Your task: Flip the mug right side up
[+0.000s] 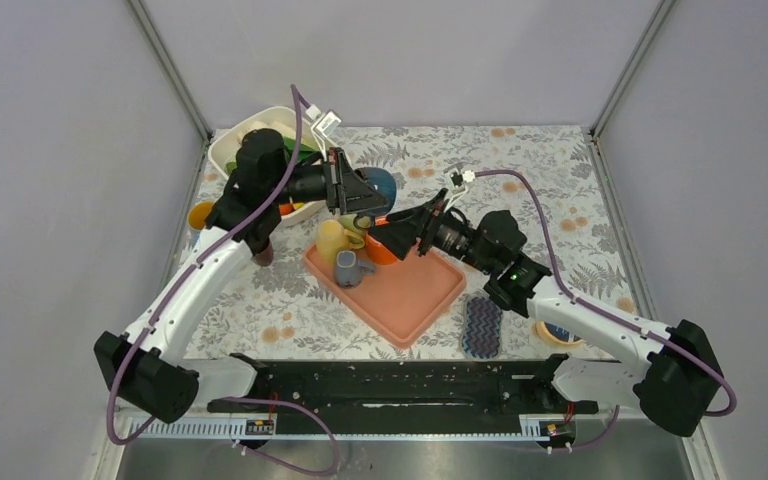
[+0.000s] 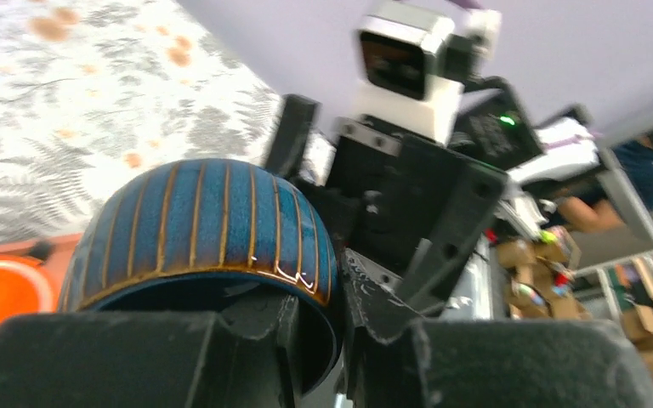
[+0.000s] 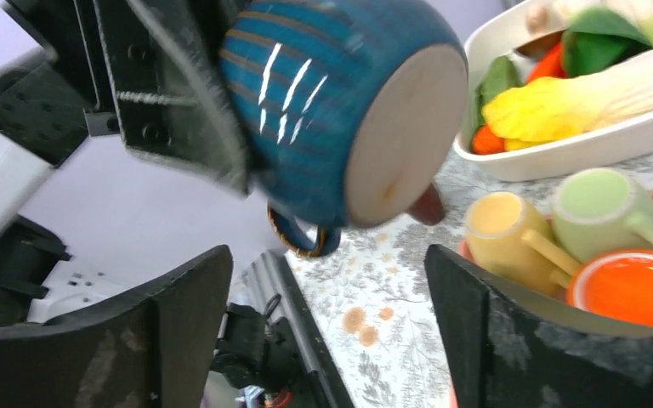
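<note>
"Left hand [image 1: 363, 205] was clamped on the rim of the blue mug [image 3: 340, 110], holding it sideways in the air near the tray [image 1: 415, 300]."
"And the right hand [image 1: 392, 230]?"
"Spread apart, just beside it. Uprighting and setting down remained."

We see matte black fingers [image 3: 163, 344] on the right tool [image 1: 397, 237], their edges scuffed grey, and the left tool [image 1: 368, 198] is the same black. Behind each tool sits a black wrist block. The one behind the right tool carries a white-cased camera [image 2: 408, 72] with a small green light [image 2: 508, 120] beside it. Farther back from the tools, the links [image 1: 185, 295] are smooth white shells ending in bulky black base joints [image 1: 680, 380]. A purple cable [image 1: 538, 205] with a white plug [image 1: 460, 178] runs back from behind each tool.
</note>
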Robot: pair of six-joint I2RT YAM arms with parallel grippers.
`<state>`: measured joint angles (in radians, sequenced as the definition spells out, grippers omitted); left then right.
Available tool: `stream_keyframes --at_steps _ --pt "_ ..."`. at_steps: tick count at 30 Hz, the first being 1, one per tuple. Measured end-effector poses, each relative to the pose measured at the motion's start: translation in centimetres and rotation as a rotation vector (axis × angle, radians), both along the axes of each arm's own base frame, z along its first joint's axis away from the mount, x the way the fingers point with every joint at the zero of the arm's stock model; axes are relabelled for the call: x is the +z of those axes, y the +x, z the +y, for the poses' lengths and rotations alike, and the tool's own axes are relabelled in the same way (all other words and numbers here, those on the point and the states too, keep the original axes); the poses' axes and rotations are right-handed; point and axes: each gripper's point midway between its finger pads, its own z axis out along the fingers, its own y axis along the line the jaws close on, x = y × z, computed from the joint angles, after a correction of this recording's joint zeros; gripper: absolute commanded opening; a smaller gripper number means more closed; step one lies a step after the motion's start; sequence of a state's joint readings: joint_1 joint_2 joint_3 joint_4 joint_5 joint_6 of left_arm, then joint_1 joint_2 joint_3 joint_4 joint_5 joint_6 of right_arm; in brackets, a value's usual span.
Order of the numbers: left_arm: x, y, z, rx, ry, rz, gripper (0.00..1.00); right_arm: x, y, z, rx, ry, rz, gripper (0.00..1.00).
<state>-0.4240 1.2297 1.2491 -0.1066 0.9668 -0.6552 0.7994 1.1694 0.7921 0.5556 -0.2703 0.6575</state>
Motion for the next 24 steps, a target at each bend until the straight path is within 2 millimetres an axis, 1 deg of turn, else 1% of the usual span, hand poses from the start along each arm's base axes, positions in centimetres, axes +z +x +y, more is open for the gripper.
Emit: stream_keyframes --at_steps 5,9,12,14,15,17,19,21,23,24 --pt "-2.2 4.5 0.7 0.171 0.175 -0.056 0.0 -1.8 1.3 -1.9 -0.131 -0.11 -0.001 0.99" --pt "-4.0 8.1 1.7 0.254 0.341 -0.131 0.0 -3.6 1.8 -4.4 -0.233 -0.22 -0.018 0.99" --pt "-6.0 10.1 2.7 0.276 0.485 -0.187 0.0 -4.4 1.8 -6.1 -0.289 -0.301 -0.038 0.99" --pt "-7.7 10.8 3.4 0.261 0.585 -0.217 0.0 -4.7 1.9 -7.4 -0.322 -0.342 -0.049 1.0" --pt "-8.7 10.8 3.7 0.242 0.631 -0.232 0.0 -4.8 2.0 -8.1 -0.342 -0.362 -0.05 1.0" --pt "-10.3 10.1 4.1 0.188 0.719 -0.265 0.0 -5.1 2.5 -9.9 -0.385 -0.404 -0.035 0.99" --pt "-11.9 8.7 4.2 0.103 0.814 -0.326 0.0 -4.9 3.2 -11.5 -0.426 -0.442 -0.015 0.99" --pt "-13.2 6.6 3.7 -0.011 0.895 -0.422 0.0 -3.8 3.8 -12.9 -0.457 -0.475 -0.006 0.99" --pt "-14.1 4.5 3.3 -0.12 0.947 -0.518 0.0 -2.1 4.0 -13.5 -0.468 -0.499 -0.016 0.99" --pt "-14.6 3.2 3.3 -0.193 0.971 -0.578 0.0 -0.9 4.2 -13.5 -0.467 -0.508 -0.028 0.99"
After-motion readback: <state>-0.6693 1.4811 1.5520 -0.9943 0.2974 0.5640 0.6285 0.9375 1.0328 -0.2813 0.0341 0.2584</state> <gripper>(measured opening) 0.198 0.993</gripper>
